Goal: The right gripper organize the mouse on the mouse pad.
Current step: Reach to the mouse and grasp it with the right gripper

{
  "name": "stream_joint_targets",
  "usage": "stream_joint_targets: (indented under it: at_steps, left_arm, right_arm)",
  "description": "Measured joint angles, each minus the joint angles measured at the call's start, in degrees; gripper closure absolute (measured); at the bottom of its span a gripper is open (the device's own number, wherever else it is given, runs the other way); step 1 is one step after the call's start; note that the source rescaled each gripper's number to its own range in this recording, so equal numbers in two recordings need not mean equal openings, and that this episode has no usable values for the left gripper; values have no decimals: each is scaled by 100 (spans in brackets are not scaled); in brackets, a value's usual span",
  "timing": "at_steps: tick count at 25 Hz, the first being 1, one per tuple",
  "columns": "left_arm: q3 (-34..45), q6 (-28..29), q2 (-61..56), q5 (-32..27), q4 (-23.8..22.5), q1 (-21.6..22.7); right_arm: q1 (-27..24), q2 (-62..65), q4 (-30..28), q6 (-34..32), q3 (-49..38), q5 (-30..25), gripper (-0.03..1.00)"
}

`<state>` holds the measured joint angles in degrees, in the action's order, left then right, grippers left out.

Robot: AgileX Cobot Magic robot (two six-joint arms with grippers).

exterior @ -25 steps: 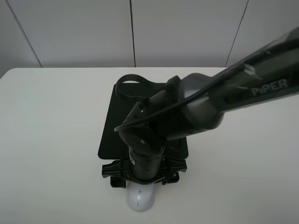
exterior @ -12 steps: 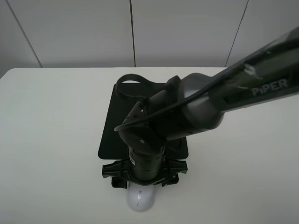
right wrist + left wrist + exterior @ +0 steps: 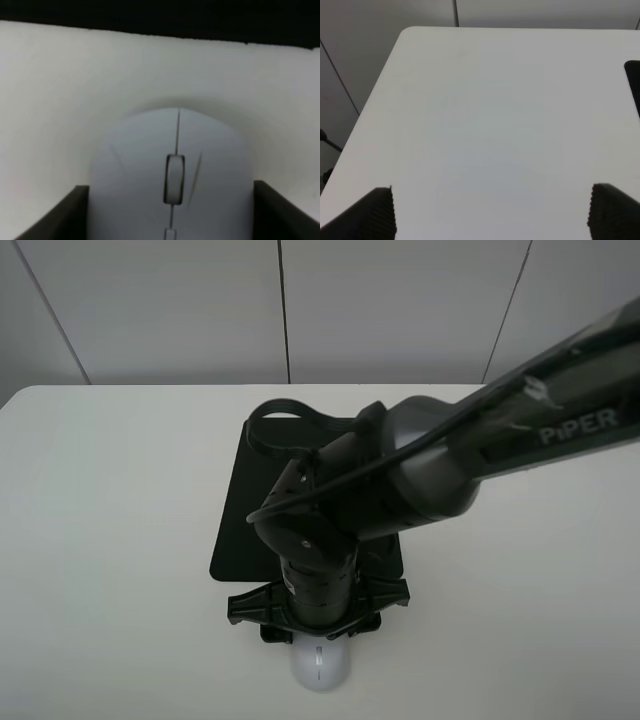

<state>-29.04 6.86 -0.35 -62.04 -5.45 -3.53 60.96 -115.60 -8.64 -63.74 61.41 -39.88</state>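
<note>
My right tool (image 3: 172, 222) clasps the mouse (image 3: 170, 145) flank to flank, no gap showing, on the table (image 3: 120, 540) just off the near edge of the pad (image 3: 250, 510); I judge the hold is squared for carrying it onto the pad. The left tool (image 3: 497, 215) hangs wide apart, holding nothing. From above, the arm (image 3: 430, 470) hides the grip and much of the pad, and I cannot tell whether the mouse is lifted.

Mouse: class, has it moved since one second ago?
Yes. The mouse has slid slightly right in the exterior high view, judged against the unmoved mouse pad and its near edge.
</note>
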Motion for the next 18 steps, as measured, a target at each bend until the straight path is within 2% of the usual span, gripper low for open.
stream_joint_targets:
  at_steps: [18]
  left_arm:
    - [0,0,0,0,0,0]
  right_arm:
    - [0,0,4,-32,0,1,94]
